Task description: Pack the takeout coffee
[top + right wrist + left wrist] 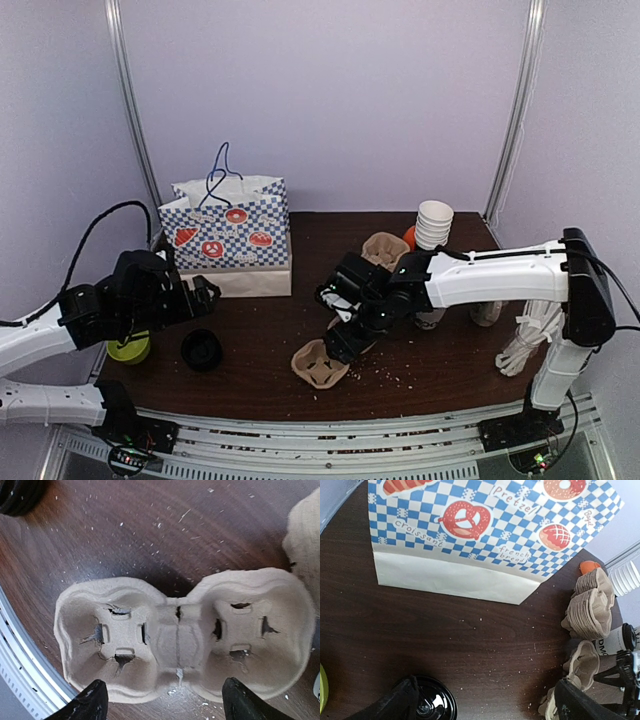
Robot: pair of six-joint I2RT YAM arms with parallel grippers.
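Observation:
The takeout coffee (pixel 611 641) shows at the right edge of the left wrist view, a cup with a black lettered band and a black lid, just behind a brown pulp carrier. In the top view my right arm covers most of it. A two-cup pulp carrier (pixel 180 635) lies flat on the table. My right gripper (pixel 167 706) is open right over the carrier's near edge (pixel 318 365), one finger at each side, holding nothing. My left gripper (pixel 487 707) hangs open over bare table in front of the checkered paper bag (pixel 228 240).
A black round lid (pixel 202 350) lies by the left fingers, a green object (pixel 128 348) left of it. Stacked pulp carriers (pixel 383 250), a tall stack of lidless cups (pixel 433 225) and an orange item (pixel 410 237) stand at the back right. White plastic pieces (pixel 525 335) lie far right.

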